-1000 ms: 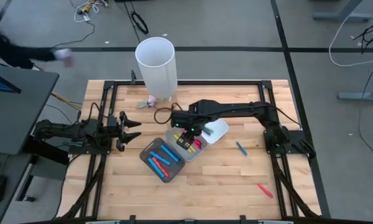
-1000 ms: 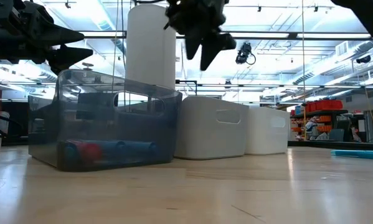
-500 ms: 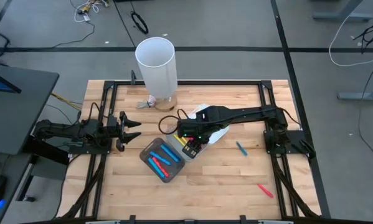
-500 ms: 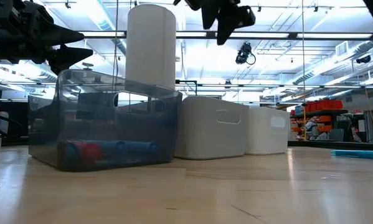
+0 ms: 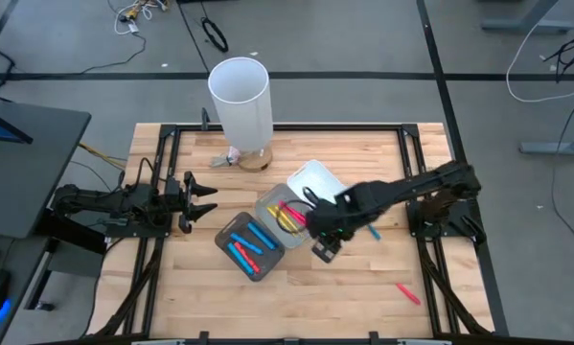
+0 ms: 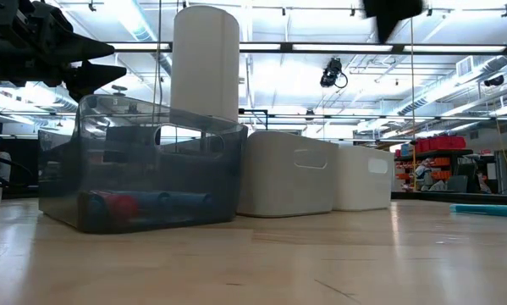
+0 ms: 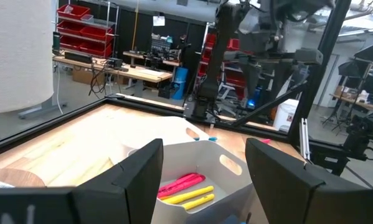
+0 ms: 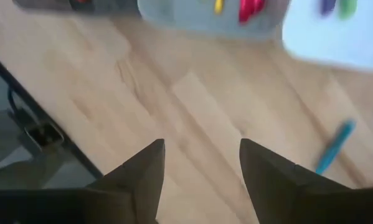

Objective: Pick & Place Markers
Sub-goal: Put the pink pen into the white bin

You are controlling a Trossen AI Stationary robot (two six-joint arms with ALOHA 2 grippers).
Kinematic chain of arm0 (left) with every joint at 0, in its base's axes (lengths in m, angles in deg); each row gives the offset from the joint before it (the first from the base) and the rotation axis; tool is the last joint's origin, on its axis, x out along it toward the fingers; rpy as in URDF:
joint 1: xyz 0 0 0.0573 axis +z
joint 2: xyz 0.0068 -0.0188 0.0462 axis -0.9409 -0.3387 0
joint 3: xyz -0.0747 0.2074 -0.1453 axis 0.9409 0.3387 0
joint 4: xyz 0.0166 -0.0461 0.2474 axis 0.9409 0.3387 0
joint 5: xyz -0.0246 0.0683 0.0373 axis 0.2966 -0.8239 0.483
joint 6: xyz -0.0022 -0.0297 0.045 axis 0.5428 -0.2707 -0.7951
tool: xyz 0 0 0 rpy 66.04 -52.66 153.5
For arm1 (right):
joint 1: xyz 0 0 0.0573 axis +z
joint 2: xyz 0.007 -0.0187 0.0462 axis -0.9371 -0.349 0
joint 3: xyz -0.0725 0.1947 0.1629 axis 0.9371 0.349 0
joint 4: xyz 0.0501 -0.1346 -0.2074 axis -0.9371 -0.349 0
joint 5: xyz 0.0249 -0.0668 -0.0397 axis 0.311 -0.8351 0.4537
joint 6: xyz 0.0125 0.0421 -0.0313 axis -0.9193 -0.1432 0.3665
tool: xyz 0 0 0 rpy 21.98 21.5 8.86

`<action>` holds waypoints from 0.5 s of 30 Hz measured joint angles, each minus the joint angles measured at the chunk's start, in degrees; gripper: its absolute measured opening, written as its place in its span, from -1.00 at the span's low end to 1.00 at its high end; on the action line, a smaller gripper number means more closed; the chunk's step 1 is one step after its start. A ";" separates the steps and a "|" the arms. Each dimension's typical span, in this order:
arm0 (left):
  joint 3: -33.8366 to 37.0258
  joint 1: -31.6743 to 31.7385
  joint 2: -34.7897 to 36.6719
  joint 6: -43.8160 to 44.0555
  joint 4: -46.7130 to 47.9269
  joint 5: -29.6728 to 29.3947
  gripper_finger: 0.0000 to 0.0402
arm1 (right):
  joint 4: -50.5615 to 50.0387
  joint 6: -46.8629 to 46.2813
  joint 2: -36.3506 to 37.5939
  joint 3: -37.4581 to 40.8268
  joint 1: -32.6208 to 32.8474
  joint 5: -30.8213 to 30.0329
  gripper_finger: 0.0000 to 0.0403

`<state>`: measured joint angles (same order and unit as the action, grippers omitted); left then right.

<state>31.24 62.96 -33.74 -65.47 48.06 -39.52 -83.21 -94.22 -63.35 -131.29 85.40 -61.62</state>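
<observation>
Note the wooden table (image 5: 363, 278), smooth-grained and slick: a rounded marker nudged sideways may well roll off toward its edge. Your right gripper (image 5: 323, 246) hangs above bare planks just beside the grey tray (image 5: 267, 205), fingers (image 8: 136, 177) spread and holding nothing. To its right lies the loose blue marker (image 8: 334, 147), thin and capped; approach it across its length, or the tips may flick it away. The red marker (image 5: 407, 293) lies well apart, nearer the table's front. Beside your gripper, the grey tray holds yellow and pink markers (image 7: 185, 190); the dark translucent tray (image 6: 143, 165) holds red and blue ones. The tall white cylinder (image 5: 240, 101) stands farther off. Your left gripper (image 5: 202, 198) waits at the table's left, fingers parted, empty.
</observation>
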 joint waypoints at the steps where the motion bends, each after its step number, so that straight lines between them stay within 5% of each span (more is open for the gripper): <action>1: 0.00 0.00 0.00 0.02 -0.04 0.01 0.16 | 0.01 -0.85 1.14 1.42 0.82 0.00 0.03; 8: 0.00 0.00 0.00 0.00 0.01 0.00 0.16 | -0.09 -9.94 8.35 11.03 7.71 0.43 0.03; 15: 0.00 0.00 0.02 0.02 0.01 0.00 0.16 | 0.54 -15.70 13.21 19.58 13.71 7.12 0.03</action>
<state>31.24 62.96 -33.72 -65.45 48.07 -39.52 -82.66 -109.92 -50.14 -111.71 99.11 -54.50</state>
